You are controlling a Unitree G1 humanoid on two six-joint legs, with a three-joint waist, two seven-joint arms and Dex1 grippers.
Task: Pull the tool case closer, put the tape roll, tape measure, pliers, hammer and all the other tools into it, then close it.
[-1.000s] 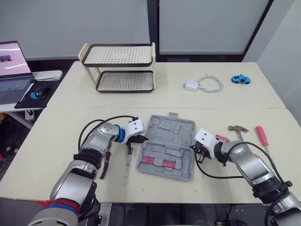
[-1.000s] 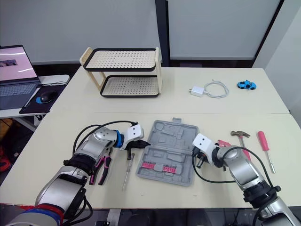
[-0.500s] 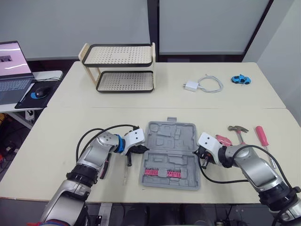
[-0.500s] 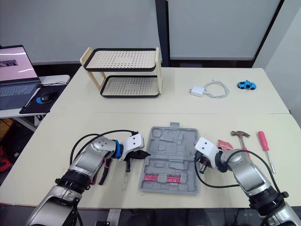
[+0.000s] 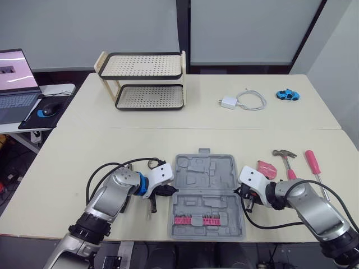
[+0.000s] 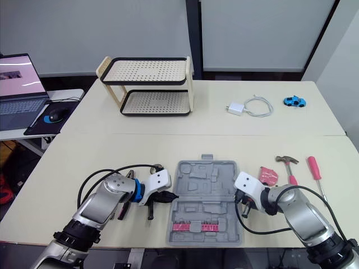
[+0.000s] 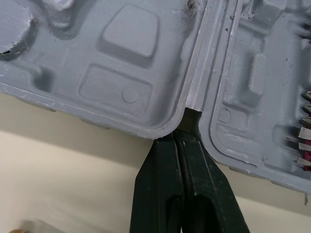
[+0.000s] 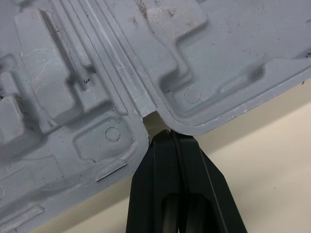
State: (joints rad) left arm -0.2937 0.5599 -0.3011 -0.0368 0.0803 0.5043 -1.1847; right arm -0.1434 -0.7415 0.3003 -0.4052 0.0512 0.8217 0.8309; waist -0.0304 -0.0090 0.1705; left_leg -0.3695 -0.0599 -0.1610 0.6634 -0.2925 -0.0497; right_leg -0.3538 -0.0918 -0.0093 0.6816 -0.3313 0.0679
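Observation:
The grey tool case (image 5: 206, 190) lies open and flat near the table's front edge, with a row of pink bits (image 5: 196, 219) in its near half. My left gripper (image 5: 168, 190) is shut, its tips set in the hinge notch on the case's left side (image 7: 187, 138). On the opposite side, my right gripper (image 5: 244, 193) is also shut, with its tips in that hinge notch (image 8: 170, 133). A hammer (image 5: 285, 157), a red screwdriver (image 5: 311, 162) and a pink tool (image 5: 265, 168) lie to the right of the case. A slim screwdriver (image 5: 151, 205) lies under my left gripper, and pliers (image 6: 121, 209) lie partly hidden by the left arm.
A two-tier rack (image 5: 143, 81) stands at the back left. A white charger with its cable (image 5: 241, 101) and a blue toy car (image 5: 286, 94) lie at the back right. A laptop (image 5: 14, 78) and a mouse (image 5: 44, 111) sit on a side desk to the left.
The case has slid toward the front edge and turned square to it. Both grippers came back with it, still at its hinge notches.

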